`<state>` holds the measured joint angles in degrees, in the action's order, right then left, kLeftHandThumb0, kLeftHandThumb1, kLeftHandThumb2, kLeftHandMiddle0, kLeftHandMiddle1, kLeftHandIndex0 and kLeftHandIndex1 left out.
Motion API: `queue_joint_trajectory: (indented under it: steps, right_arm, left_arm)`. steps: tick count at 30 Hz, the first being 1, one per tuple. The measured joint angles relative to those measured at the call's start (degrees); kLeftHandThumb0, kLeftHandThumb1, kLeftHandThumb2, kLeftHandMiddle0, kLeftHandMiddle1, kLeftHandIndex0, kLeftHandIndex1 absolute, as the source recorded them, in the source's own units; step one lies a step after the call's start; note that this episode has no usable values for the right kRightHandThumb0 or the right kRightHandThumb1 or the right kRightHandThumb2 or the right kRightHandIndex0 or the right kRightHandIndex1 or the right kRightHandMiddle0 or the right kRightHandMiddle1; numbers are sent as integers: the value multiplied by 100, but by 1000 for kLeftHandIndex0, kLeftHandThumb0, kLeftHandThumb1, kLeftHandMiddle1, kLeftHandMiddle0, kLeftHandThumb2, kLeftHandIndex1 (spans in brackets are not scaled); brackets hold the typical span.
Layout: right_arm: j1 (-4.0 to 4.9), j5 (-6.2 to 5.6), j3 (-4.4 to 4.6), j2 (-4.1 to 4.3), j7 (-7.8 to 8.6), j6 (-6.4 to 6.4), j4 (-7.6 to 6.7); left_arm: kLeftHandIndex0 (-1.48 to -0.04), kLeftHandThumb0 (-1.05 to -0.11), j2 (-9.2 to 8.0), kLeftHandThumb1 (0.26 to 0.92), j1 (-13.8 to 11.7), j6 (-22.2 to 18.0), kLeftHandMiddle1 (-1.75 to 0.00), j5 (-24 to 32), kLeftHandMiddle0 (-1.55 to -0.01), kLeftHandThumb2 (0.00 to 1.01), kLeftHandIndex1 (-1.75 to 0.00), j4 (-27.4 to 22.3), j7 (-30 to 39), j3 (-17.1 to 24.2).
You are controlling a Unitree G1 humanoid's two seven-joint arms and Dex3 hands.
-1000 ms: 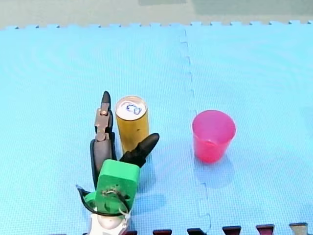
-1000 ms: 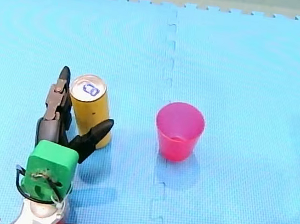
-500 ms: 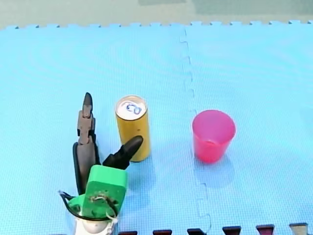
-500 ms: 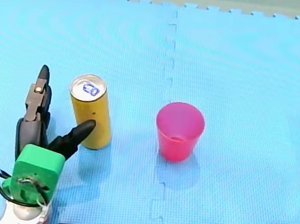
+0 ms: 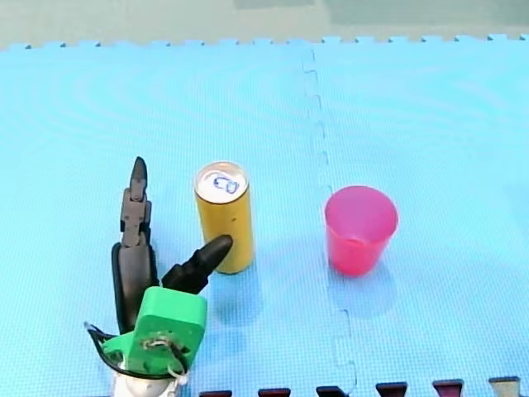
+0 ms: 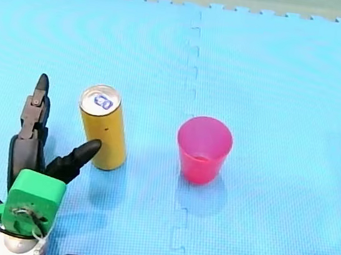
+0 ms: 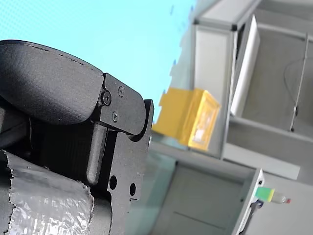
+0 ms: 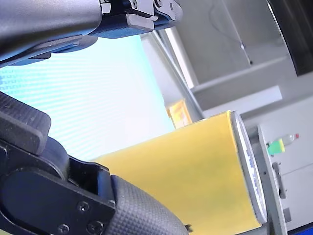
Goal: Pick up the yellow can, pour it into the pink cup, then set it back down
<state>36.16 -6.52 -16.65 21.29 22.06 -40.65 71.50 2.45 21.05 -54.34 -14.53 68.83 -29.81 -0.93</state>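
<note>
While the can [image 5: 223,217] stands upright on the blue mat [image 5: 413,107], its silver top facing up, the left hand [image 5: 140,269] sits just to its left, unclenched and holding nothing. One dark finger [image 5: 202,258] reaches toward the can's lower side, its tip right against or just beside the yellow wall; I cannot tell whether it touches. A green block [image 5: 169,318] caps the wrist behind the hand, near the mat's front edge. The pink cup [image 5: 359,229] stands upright to the can's right, well apart from it, mouth open upward, with a seam [image 5: 318,124] in the mat running between the two, close by the cup. In the second wrist view the can [image 8: 195,171] looms close beside the left hand's black fingers [image 8: 137,210], with the mat behind. The first wrist view has a black hand [image 7: 63,112] above the mat and a yellow box [image 7: 188,117] beyond the mat's edge; I cannot tell whether that hand is open or closed.
</note>
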Motion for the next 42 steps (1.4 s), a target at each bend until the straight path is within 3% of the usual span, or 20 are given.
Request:
queue_joint_trajectory:
  steps: [14, 27, 35, 42]
  right_arm:
    - [-7, -6, -10, -5, 46, -61, 0]
    - [-6, 4, -24, -5, 72, -78, 56]
    - [-6, 163, 61, -5, -158, -163, 97]
    - [-5, 244, 114, 12, -217, -175, 109]
  left_arm:
    - [-166, -1048, -78, 787, -348, 115, -1, 98, -178, 0, -5, -277, 666, -89]
    - [-165, -1048, -48, 784, -464, 272, -2, 124, -180, 1, -2, -447, 826, -157]
    - [-166, -1048, -76, 797, -431, 277, -5, 106, -187, 6, -2, -364, 809, -170]
    - [-166, -1048, -96, 804, -419, 275, -3, 53, -186, 7, -2, -341, 765, -192]
